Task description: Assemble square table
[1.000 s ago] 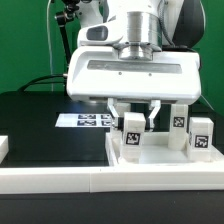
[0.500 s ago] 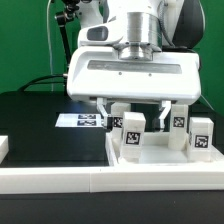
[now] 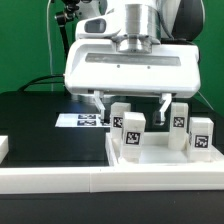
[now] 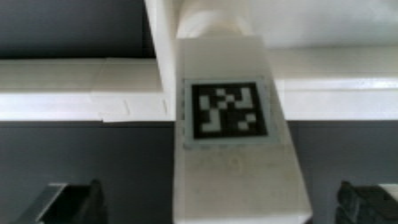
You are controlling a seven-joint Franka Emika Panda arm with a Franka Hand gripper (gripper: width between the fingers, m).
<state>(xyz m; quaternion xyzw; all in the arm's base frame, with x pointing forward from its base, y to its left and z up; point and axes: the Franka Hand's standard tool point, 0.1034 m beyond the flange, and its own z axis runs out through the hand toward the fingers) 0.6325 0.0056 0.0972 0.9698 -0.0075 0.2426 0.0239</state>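
The square table top (image 3: 150, 158) lies white and rimmed at the front of the exterior view, toward its right, behind the long white border wall (image 3: 60, 180); the marker board (image 3: 85, 120) lies flat on the black table (image 3: 35, 115) further back; four tagged legs stand upright on the top, long axes vertical, the nearest leg (image 3: 131, 133) foremost; the gripper (image 3: 131, 103) reaches over it at a slant from behind, jaws spread wide and holding nothing, one finger to each side and clear of the leg's flanks; so the leg lies ahead of and below the tilted hand, and I judge any regrasp would call for a slanted approach
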